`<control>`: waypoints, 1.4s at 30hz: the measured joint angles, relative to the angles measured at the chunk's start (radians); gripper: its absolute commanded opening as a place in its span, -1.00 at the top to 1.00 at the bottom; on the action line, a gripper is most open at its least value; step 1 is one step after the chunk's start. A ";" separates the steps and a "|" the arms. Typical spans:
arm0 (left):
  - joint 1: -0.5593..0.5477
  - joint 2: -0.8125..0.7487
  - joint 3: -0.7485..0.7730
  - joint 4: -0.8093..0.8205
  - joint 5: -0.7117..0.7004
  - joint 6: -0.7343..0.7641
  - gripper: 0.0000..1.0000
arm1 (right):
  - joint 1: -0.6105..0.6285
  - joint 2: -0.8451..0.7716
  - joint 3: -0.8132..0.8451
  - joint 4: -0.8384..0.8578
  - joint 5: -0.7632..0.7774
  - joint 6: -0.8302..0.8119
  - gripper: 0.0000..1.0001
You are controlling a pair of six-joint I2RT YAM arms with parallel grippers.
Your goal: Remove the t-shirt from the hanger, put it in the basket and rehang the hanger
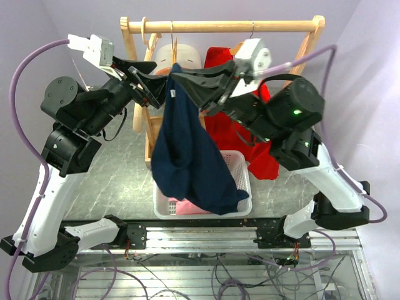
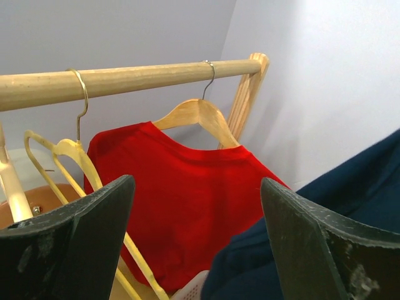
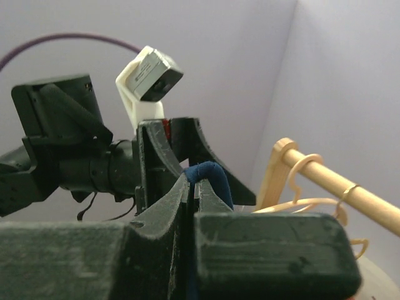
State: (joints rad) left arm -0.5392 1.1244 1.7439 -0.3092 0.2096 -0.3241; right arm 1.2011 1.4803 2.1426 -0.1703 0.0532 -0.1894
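Right fingers [image 3: 164, 215] clamped on navy t-shirt [image 1: 187, 156], arm raised; left fingers [image 2: 94, 231] spread wide alongside.

The navy t-shirt [image 1: 187, 156] is hanging limp and bunched, off the hanger. The right gripper [image 1: 175, 78] is pinching its top fold in front of the rod [image 1: 219, 26], and its lower end is drooping over the white basket [image 1: 237, 161]. The bare wooden hanger [image 2: 67, 149] is dangling from the rod by its wire hook.

Both arms reach up below the wooden rail [image 1: 250, 26]. The left gripper [image 2: 197, 186] is wide open. The right gripper [image 3: 192, 182] pinches the navy t-shirt [image 1: 187, 156].
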 measured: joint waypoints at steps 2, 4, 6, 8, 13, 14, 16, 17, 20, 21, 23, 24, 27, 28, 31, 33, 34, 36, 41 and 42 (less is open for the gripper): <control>0.000 -0.010 -0.016 0.004 -0.009 0.003 -0.84 | 0.000 0.026 0.000 -0.009 -0.014 0.018 1.00; 0.000 -0.021 -0.030 0.007 -0.019 0.005 -0.84 | 0.000 0.028 -0.019 -0.013 -0.029 0.038 1.00; 0.000 -0.026 -0.035 0.010 -0.026 0.006 -0.83 | 0.001 0.000 -0.071 -0.003 -0.035 0.062 1.00; 0.000 -0.028 -0.037 0.015 -0.026 0.006 -0.83 | 0.001 -0.047 -0.138 0.004 -0.037 0.090 1.00; 0.000 -0.027 -0.037 0.018 -0.026 0.006 -0.83 | 0.001 -0.240 -0.387 0.025 0.012 0.179 1.00; 0.000 -0.027 -0.037 0.018 -0.026 0.006 -0.83 | 0.001 -0.282 -0.432 0.021 0.032 0.200 1.00; 0.000 -0.027 -0.037 0.021 -0.026 0.006 -0.83 | 0.001 -0.352 -0.502 0.000 0.086 0.240 1.00; 0.000 -0.027 -0.038 0.023 -0.026 0.006 -0.83 | 0.001 -0.384 -0.536 -0.013 0.117 0.263 1.00; 0.000 -0.027 -0.043 0.031 -0.026 0.006 -0.83 | 0.001 -0.455 -0.633 -0.062 0.225 0.339 1.00; 0.000 -0.027 -0.045 0.032 -0.026 0.006 -0.83 | 0.001 -0.470 -0.660 -0.084 0.256 0.365 1.00; 0.000 -0.026 -0.049 0.032 -0.026 0.006 -0.83 | 0.001 -0.487 -0.710 -0.150 0.330 0.428 1.00; 0.000 -0.025 -0.051 0.032 -0.025 0.006 -0.84 | 0.001 -0.487 -0.725 -0.185 0.363 0.459 1.00; 0.000 -0.023 -0.059 0.032 -0.024 0.006 -0.83 | 0.001 -0.452 -0.737 -0.296 0.428 0.532 1.00; 0.000 -0.022 -0.062 0.032 -0.024 0.006 -0.84 | 0.001 -0.438 -0.737 -0.329 0.445 0.552 1.00; 0.000 -0.022 -0.072 0.034 -0.023 0.005 -0.84 | 0.001 -0.402 -0.736 -0.406 0.478 0.594 1.00; 0.000 -0.022 -0.077 0.035 -0.023 0.005 -0.83 | 0.001 -0.386 -0.736 -0.444 0.482 0.612 1.00; 0.000 -0.022 -0.079 0.036 -0.023 0.005 -0.84 | 0.001 -0.381 -0.736 -0.459 0.480 0.621 1.00; 0.000 -0.022 -0.084 0.038 -0.023 0.002 -0.83 | 0.001 -0.373 -0.736 -0.489 0.463 0.640 1.00; 0.000 -0.019 -0.089 0.041 -0.013 0.001 -0.83 | 0.001 -0.344 -0.746 -0.549 0.379 0.698 1.00; 0.000 -0.017 -0.089 0.042 -0.010 0.001 -0.83 | 0.001 -0.338 -0.760 -0.550 0.365 0.711 0.96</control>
State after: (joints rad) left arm -0.5392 1.1076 1.6554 -0.2668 0.1997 -0.3229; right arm 1.2018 1.1427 1.3830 -0.7204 0.4187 0.5220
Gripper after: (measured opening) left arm 0.916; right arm 0.009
